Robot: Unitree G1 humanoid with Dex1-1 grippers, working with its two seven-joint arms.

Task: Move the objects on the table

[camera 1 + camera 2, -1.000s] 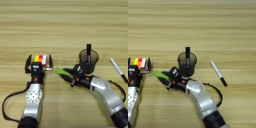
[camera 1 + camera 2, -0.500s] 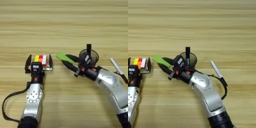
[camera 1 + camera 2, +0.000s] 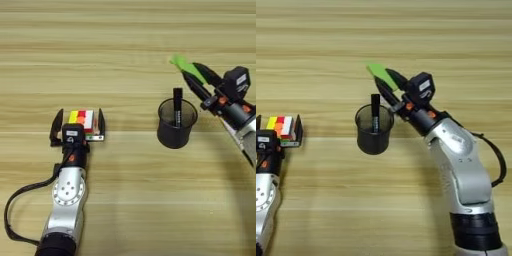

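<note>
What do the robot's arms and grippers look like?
Both arms are smooth silver-grey shells. The left arm has a round disc with small holes and a black cable looping beside it. Each gripper, left gripper and right gripper, has two black fingers on a black block with small orange-red spots.

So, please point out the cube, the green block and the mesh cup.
cube (image 3: 82, 119), left eye view, its top face.
green block (image 3: 377, 73), right eye view, its free end.
mesh cup (image 3: 176, 131), left eye view, its front wall.
</note>
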